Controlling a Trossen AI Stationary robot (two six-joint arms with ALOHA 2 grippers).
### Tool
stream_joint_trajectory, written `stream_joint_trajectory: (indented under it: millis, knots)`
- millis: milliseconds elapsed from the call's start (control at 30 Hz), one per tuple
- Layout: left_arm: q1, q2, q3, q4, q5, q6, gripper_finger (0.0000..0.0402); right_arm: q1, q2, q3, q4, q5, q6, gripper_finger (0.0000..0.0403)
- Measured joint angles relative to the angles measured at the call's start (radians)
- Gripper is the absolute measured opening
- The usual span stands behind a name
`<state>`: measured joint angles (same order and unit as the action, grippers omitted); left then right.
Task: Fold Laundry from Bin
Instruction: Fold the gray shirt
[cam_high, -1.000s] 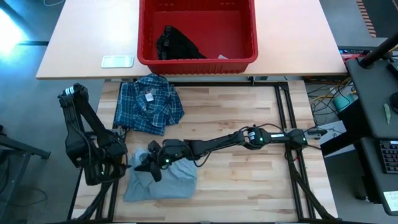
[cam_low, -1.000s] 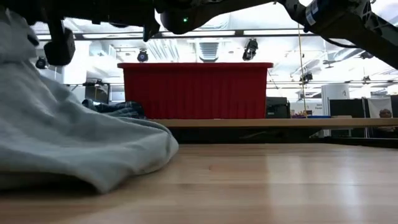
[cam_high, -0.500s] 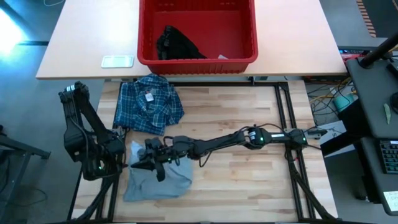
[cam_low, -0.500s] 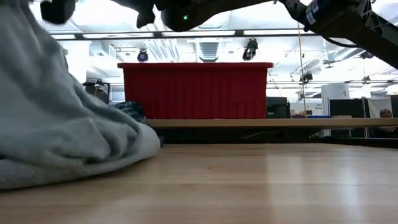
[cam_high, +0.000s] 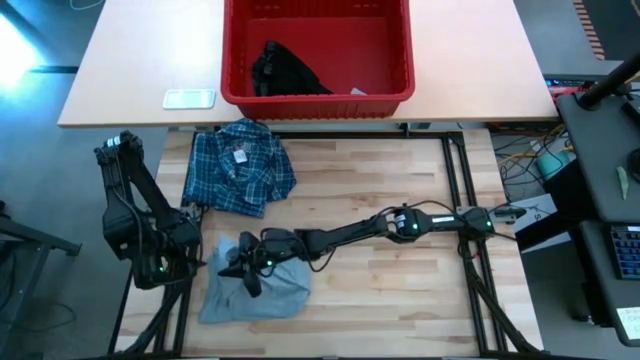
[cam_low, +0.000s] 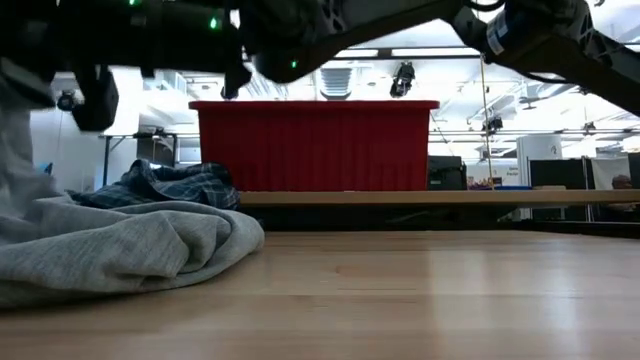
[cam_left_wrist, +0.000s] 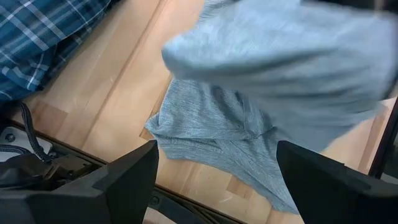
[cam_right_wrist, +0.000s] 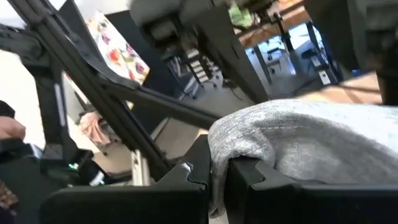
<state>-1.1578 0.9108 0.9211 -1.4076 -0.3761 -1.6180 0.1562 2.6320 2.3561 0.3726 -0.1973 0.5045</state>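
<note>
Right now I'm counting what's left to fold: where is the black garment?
In the high view the black garment lies inside the red bin, toward its left half, at the table's far edge beyond the plaid shirt.

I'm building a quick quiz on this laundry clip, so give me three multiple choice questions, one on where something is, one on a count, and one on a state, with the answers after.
1. Where is the small black garment?
A. inside the red bin
B. on the wooden table
C. in the left hand

2. How many garments lie outside the bin?
A. one
B. two
C. three

3. What is the right hand doing?
A. hanging open above the bin
B. shut on the grey T-shirt
C. holding the plaid shirt

Answers:
1 A, the high view shows it on the bin's floor.
2 B, the plaid shirt and the grey T-shirt are on the table.
3 B, the right wrist view shows grey cloth pinched between its fingers, while the left hand waits open beside it.
</note>
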Motion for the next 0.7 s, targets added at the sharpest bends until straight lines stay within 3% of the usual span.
stream_joint_trajectory:
  millis: [400, 700]
  knots:
    - [0.0, -0.003, 0.0, -0.024, 0.001, -0.032, 0.0309, 0.012, 0.085, 0.0, -0.008, 0.012, 0.005, 0.0013]
    - [0.0, -0.055, 0.0, -0.101, 0.027, -0.044, 0.0309, 0.038, 0.005, 0.0, -0.004, -0.098, 0.068, 0.0013]
